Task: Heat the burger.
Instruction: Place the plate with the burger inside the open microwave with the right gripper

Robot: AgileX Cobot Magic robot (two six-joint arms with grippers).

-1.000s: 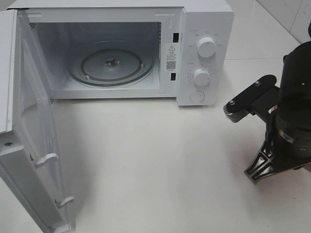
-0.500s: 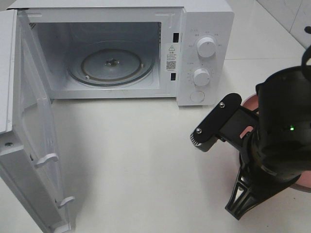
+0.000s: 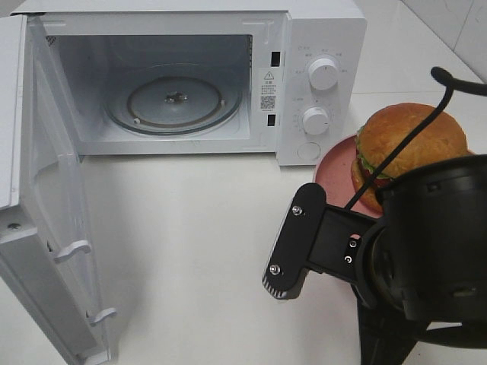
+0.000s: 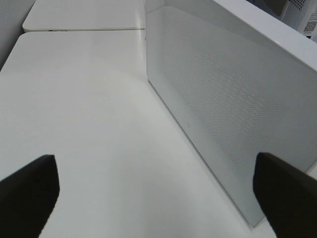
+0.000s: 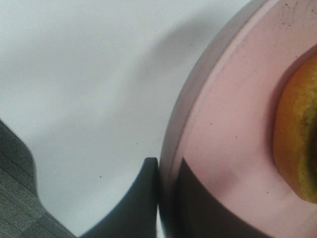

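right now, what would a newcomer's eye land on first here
The tall burger on its pink plate stands out at the right, beside the microwave dials, with the right arm's jaws closed on the plate's rim. Next is the white microwave itself at the back, its door swung wide open to the left and the glass turntable showing inside.

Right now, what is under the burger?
The burger sits on a pink plate, its rim pinched by the right gripper. The right arm covers the plate's near part.
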